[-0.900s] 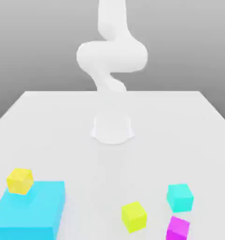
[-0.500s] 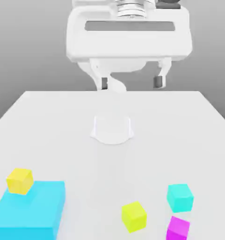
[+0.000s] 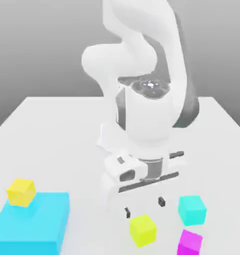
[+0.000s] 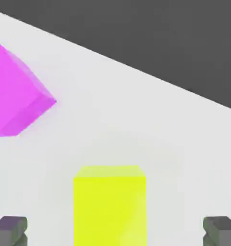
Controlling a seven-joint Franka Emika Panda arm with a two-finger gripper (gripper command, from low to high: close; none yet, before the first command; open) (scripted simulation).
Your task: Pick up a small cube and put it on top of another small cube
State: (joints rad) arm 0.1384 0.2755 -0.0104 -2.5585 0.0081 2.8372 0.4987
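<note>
The small lime cube (image 3: pixel 142 230) rests on the white table near the front edge; the hand view shows the same lime cube (image 4: pixel 109 204) lying between my two fingertips. My gripper (image 3: pixel 143 207) hangs just above it, open, with its fingers (image 3: pixel 161 201) spread wider than the cube and not touching it. To the exterior view's right sits the small turquoise cube (image 3: pixel 192 209), apart from the lime one.
A magenta cube (image 3: pixel 190 243) (image 4: pixel 14 93) lies in front of the turquoise one. At the exterior view's left a large flat cyan block (image 3: pixel 32 225) carries a golden-yellow cube (image 3: pixel 21 192). The arm's round base (image 3: pixel 108 137) stands mid-table.
The arm has swung down from high above the table. The gripper now hovers low over the lime cube. No cube has moved.
</note>
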